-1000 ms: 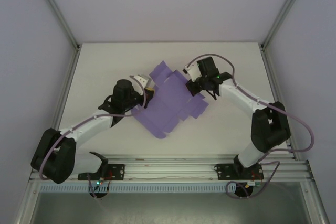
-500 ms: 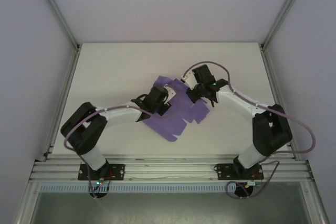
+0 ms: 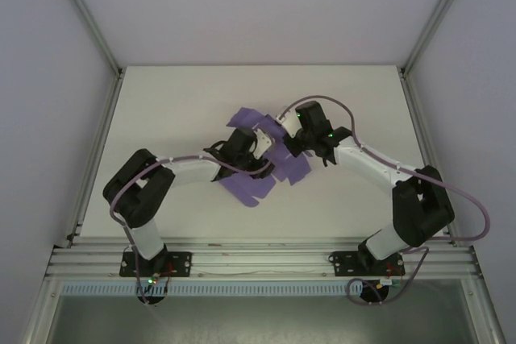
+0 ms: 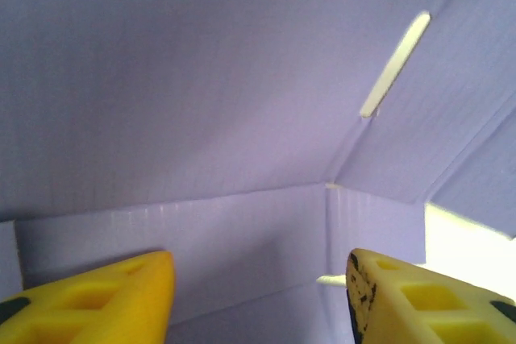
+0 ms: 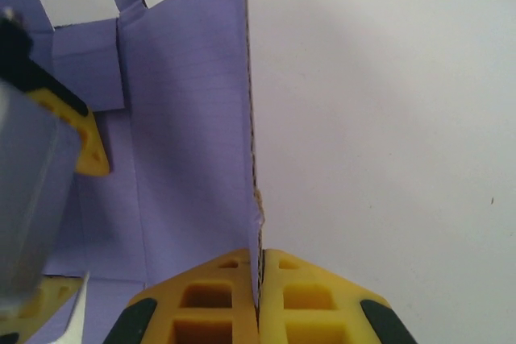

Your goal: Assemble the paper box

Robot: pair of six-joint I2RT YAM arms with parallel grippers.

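The purple paper box [image 3: 250,185] is a partly folded die-cut sheet in the middle of the white table [image 3: 169,102], with flaps raised. My right gripper [image 3: 288,139] is shut on the thin edge of an upright purple panel [image 5: 189,142], pinched between its yellow fingertips [image 5: 259,279]. My left gripper [image 3: 258,141] sits over the sheet from the left, open, its yellow fingers [image 4: 105,300] wide apart inside the folded paper [image 4: 201,102], facing a low wall and a corner crease. Both left fingers appear in the right wrist view beside the panel.
Metal frame posts [image 3: 89,30] and pale walls enclose the table on three sides. The rail with both arm bases [image 3: 258,259] runs along the near edge. A slot [image 4: 395,62] is cut in the paper above the left fingers.
The left arm swung in from the sheet's left edge to over its middle. The sheet went from nearly flat to bunched up with raised flaps, and shifted slightly left. The right gripper stayed roughly in place.
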